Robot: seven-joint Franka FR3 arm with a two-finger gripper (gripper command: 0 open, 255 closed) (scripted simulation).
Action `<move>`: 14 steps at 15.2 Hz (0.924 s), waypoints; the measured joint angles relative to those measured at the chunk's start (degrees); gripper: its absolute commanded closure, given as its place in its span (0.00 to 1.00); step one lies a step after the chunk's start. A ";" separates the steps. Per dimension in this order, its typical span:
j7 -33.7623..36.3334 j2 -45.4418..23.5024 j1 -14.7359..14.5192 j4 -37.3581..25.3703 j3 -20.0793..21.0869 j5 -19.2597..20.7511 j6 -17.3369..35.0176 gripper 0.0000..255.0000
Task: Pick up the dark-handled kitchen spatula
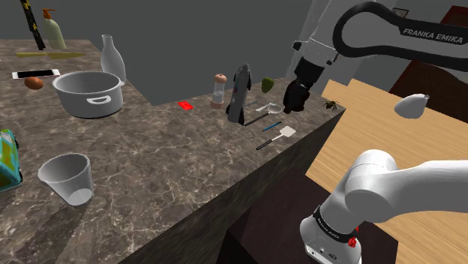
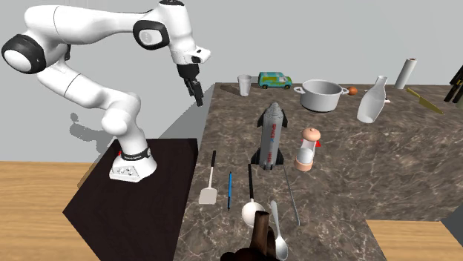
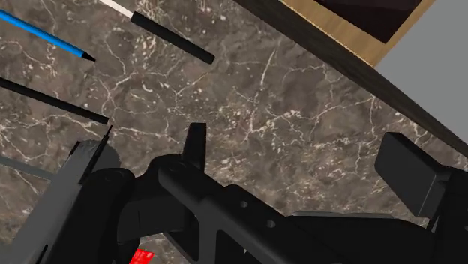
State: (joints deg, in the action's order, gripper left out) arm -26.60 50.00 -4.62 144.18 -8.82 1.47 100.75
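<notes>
**Mia:** Start on the left of the second exterior view. What is there?

**Ben:** The end effector [image 2: 195, 90]. It hangs up in the air, over the table's [image 2: 356, 170] edge on the side where the arm's stand is. In the wrist view its two fingers stand wide apart, and there is nothing between them.

**Mia:** And the spatula [image 2: 211, 178]?

**Ben:** It is a little to the right of that, and closer to the camera. It lies flat on the table, near that same edge.

**Mia:** Which way does it point?

**Ben:** It lies long-ways beside the edge. The dark handle end points back toward the end effector. The white flat part is at the other end.

**Mia:** So the handle is the nearer part?

**Ben:** Yes. In the wrist view the tip of the handle sits out past the fingers, and the white part is farther off.

**Mia:** What is next on the right?

**Ben:** A thin blue pen [image 2: 229, 190], just beside the spatula and lying almost the same way. After that comes a black-handled ladle, then a toy rocket [image 2: 271, 133].

**Mia:** So what should the arm do?

**Ben:** I think it must go down and along the edge to the handle. It should turn so the fingers go across the handle, and it should not bump the pen.
</notes>
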 measured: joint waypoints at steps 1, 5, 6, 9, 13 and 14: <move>-3.53 -0.08 -0.45 1.47 -1.71 1.17 1.31 0.00; -17.22 -0.67 -2.16 5.33 -8.42 5.92 4.90 0.00; -20.96 -1.44 -2.45 6.29 -10.58 7.38 6.42 0.00; -31.63 -4.52 -3.92 7.41 -16.42 11.15 10.23 0.00; -45.46 -9.99 -6.84 7.41 -23.99 15.17 15.44 0.00; -48.98 -12.00 -7.89 7.20 -26.16 15.96 17.20 0.00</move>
State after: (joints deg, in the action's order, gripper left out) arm -75.58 38.00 -12.51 151.37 -34.98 17.43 117.95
